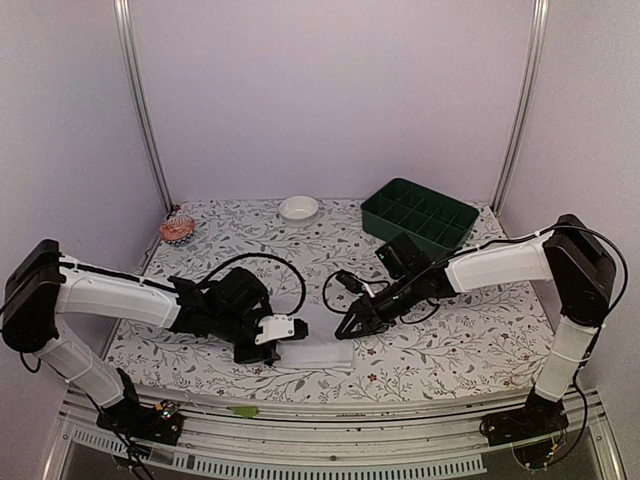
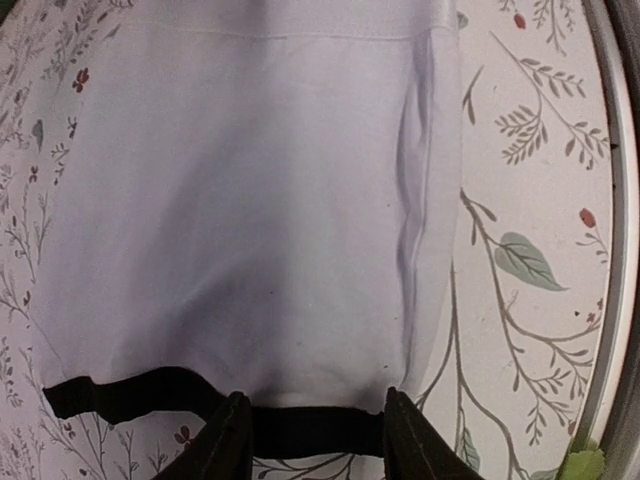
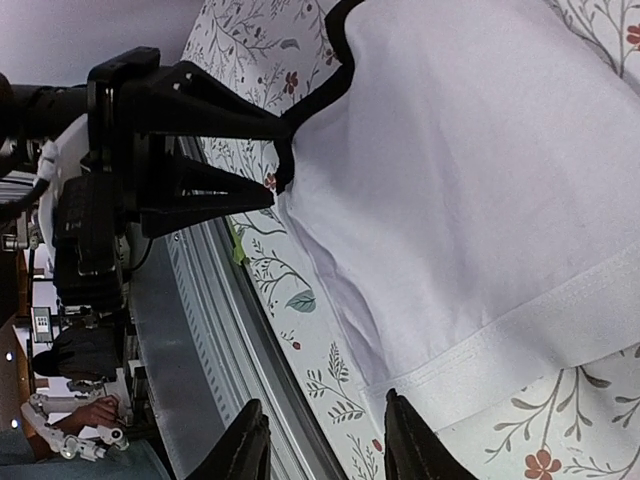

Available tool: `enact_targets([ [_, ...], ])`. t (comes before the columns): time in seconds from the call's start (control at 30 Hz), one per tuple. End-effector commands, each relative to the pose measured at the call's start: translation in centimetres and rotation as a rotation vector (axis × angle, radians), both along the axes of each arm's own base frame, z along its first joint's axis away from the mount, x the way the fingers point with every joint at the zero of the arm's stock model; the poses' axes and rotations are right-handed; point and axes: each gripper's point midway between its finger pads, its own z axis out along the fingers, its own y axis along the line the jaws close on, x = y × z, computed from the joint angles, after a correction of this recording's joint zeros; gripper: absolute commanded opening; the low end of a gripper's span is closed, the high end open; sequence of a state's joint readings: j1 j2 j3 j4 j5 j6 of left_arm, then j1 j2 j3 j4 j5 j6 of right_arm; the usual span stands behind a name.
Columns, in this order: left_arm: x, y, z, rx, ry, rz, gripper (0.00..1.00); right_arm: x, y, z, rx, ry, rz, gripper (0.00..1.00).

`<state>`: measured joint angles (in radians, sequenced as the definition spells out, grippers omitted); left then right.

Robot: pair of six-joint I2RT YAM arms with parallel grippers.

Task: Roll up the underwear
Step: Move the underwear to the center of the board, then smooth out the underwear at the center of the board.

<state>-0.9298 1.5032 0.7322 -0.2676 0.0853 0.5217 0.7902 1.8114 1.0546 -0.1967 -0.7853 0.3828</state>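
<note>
Both ends of the underwear (image 1: 318, 353), lying flat at 6 o'clock on the table (image 1: 470, 340), have a claw beside them: left gripper (image 1: 275, 335) at 9 o'clock, fingers wide apart at the waistband (image 2: 100, 398) without pinching it, right gripper (image 1: 345, 328) at 3 o'clock, equally open, holding nothing.

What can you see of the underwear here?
The underwear is white, soft-looking fabric, lying flat as a folded rectangle on the floral table cover near the front edge. A black band runs along the end by the open left gripper, which straddles it; a stitched white hem lies by the open right gripper. A lengthwise seam shows. No lettering visible.
</note>
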Motion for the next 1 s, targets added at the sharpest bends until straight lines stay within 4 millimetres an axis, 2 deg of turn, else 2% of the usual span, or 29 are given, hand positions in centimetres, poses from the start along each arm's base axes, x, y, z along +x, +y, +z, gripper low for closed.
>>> enact_targets([
  [0.0, 2.0, 0.0, 2.4, -0.090, 0.007, 0.113, 0.45, -0.9, 2.2, 0.9, 0.021, -0.118, 0.066, 0.40],
  [0.13, 3.3, 0.4, 5.3, -0.209, 0.039, 0.238, 0.44, -1.1, 4.4, 1.6, 0.049, -0.249, 0.087, 0.40],
  [0.27, 4.8, 2.2, 7.2, -0.285, 0.054, 0.407, 0.46, -1.8, 7.6, 1.9, 0.071, -0.378, 0.142, 0.38],
  [0.47, 7.4, 5.7, 8.6, -0.353, 0.157, 0.665, 0.47, -3.3, 12.9, 0.8, 0.073, -0.486, 0.238, 0.33],
  [0.6, 7.4, 6.7, 8.7, -0.379, 0.232, 0.732, 0.47, -4.6, 15.8, -0.1, 0.070, -0.515, 0.286, 0.32],
  [0.8, 6.4, 7.5, 9.1, -0.453, 0.330, 0.791, 0.49, -5.5, 17.1, -2.7, 0.006, -0.517, 0.303, 0.32],
  [0.97, 5.9, 7.5, 10.1, -0.498, 0.348, 0.791, 0.49, -4.5, 16.7, -4.4, -0.083, -0.554, 0.273, 0.35],
])
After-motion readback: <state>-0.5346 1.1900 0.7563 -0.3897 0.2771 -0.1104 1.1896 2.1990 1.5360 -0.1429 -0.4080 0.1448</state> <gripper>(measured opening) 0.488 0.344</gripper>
